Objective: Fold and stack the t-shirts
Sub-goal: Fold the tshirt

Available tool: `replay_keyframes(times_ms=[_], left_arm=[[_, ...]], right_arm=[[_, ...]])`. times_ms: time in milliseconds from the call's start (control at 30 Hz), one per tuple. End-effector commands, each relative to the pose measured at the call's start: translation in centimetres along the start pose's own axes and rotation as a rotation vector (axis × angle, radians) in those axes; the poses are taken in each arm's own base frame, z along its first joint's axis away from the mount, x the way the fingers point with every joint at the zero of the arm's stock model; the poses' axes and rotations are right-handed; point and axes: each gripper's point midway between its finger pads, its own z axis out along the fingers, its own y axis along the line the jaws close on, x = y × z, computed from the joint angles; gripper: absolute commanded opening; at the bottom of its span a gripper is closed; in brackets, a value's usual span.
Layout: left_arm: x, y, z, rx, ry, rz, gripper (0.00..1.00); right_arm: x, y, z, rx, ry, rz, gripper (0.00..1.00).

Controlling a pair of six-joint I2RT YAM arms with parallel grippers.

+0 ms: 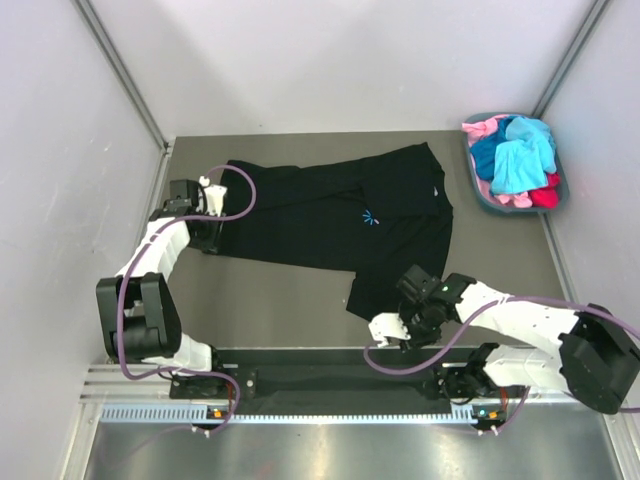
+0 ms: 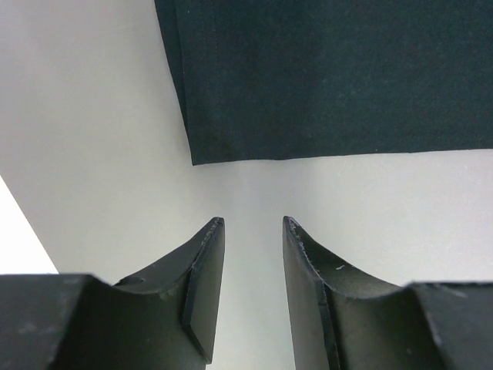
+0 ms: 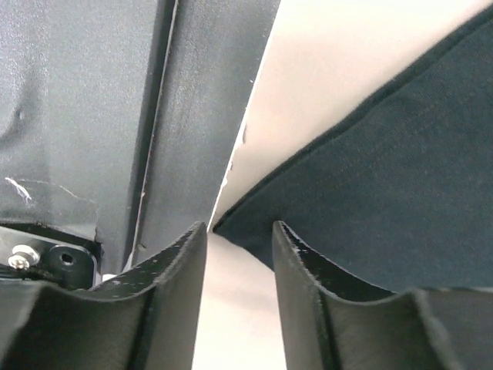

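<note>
The black t-shirt (image 1: 330, 215) is spread flat between both tools, one end just beside the left gripper (image 1: 208, 230) and a corner between the fingertips of the right gripper (image 1: 386, 322). Well beyond the latter, a basket (image 1: 481, 190) is filled with coloured t-shirts (image 1: 520, 160).

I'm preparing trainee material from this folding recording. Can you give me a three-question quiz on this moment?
1. True or false: the black t-shirt lies spread on the table, outside the basket.
2. What colours are the clothes in the basket? A) all white B) turquoise, blue, pink and red C) all black
3. Fill in: the left hand and the right hand each sit at an edge of the black t-shirt, fingers ___ with nothing between the left hand's and a corner of the shirt between the right hand's.
Key: 1 true; 2 B; 3 open.
</note>
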Motion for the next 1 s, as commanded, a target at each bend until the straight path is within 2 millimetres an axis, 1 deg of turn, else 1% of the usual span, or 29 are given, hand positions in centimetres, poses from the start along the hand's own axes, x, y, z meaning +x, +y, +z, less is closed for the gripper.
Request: replay_keyframes(times_ms=[0, 33, 67, 100, 167, 200, 300, 333, 400, 433, 500, 533, 567, 600, 633, 667, 700, 733, 767, 800, 833, 967], left_arm=[[-0.9, 0.8, -0.1, -0.017, -0.011, -0.009, 0.41], [-0.8, 0.8, 0.0, -0.016, -0.007, -0.011, 0.41], [-0.8, 0.8, 0.0, -0.016, -0.005, -0.011, 0.41], [-0.6, 0.8, 0.1, -0.017, 0.000, -0.011, 0.41], [-0.4, 0.8, 0.1, -0.014, 0.008, -0.014, 0.41], [-0.3, 0.9, 0.1, -0.017, 0.013, -0.017, 0.41], [0.0, 1.4, -0.1, -0.033, 0.024, -0.027, 0.41], [0.2, 1.6, -0.1, -0.029, 0.025, -0.038, 0.41], [0.3, 1.7, -0.2, -0.013, 0.022, -0.050, 0.42], [0.2, 2.2, -0.2, -0.010, 0.016, -0.068, 0.43], [0.3, 1.9, 0.1, 0.041, 0.022, -0.098, 0.43], [0.0, 2.4, 0.0, 0.048, 0.015, -0.123, 0.43], [0.3, 2.3, 0.6, 0.068, 0.032, -0.144, 0.43], [0.3, 1.8, 0.7, 0.114, 0.037, -0.160, 0.43], [0.0, 2.1, 0.7, 0.126, 0.034, -0.181, 0.43], [0.3, 1.6, 1.3, 0.165, 0.056, -0.201, 0.43], [0.3, 1.7, 1.6, 0.175, 0.065, -0.213, 0.43], [0.0, 2.0, 1.7, 0.177, 0.062, -0.222, 0.43], [0.2, 2.0, 2.4, 0.187, 0.083, -0.233, 0.43], [0.2, 2.1, 2.6, 0.190, 0.088, -0.235, 0.43], [0.0, 2.4, 2.9, 0.183, 0.082, -0.239, 0.43], [0.1, 3.1, 4.6, 0.170, 0.101, -0.250, 0.42]], right_arm=[[-1.0, -0.4, 0.4, 0.001, -0.029, -0.019, 0.39], [-1.0, -0.4, 0.5, -0.004, -0.026, -0.017, 0.36], [-1.0, -0.4, 0.5, -0.007, -0.022, -0.013, 0.25], [-1.0, -0.5, 0.5, -0.005, -0.019, -0.009, 0.17], [-0.9, -0.9, 0.1, 0.014, -0.001, -0.004, 0.07], [-0.8, -1.1, -0.2, 0.029, 0.007, -0.002, 0.06], [-0.8, -2.5, -1.9, 0.143, 0.017, -0.003, 0.04], [-1.2, -3.3, -2.9, 0.205, 0.000, 0.002, 0.03], [-1.0, -4.6, -4.3, 0.303, 0.018, 0.023, 0.01], [-1.2, -5.4, -5.3, 0.366, -0.002, 0.045, 0.01], [-0.7, -6.6, -6.3, 0.446, 0.003, 0.100, 0.00], [-0.3, -7.5, -6.9, 0.498, -0.016, 0.154, 0.00], [0.0, -8.1, -7.2, 0.533, -0.020, 0.187, 0.00], [-0.1, -9.1, -7.7, 0.583, -0.046, 0.216, 0.00], [0.1, -9.3, -7.7, 0.600, -0.060, 0.258, 0.00], [0.4, -9.5, -7.7, 0.604, -0.072, 0.279, 0.00], [0.2, -10.0, -7.9, 0.626, -0.088, 0.288, 0.00], [0.4, -10.1, -7.5, 0.625, -0.090, 0.308, 0.00], [0.5, -10.2, -7.5, 0.630, -0.090, 0.312, 0.00], [0.5, -10.4, -7.6, 0.635, -0.089, 0.314, 0.00], [0.5, -10.5, -7.6, 0.635, -0.085, 0.318, 0.00], [0.5, -10.7, -7.7, 0.640, -0.093, 0.325, 0.00]])
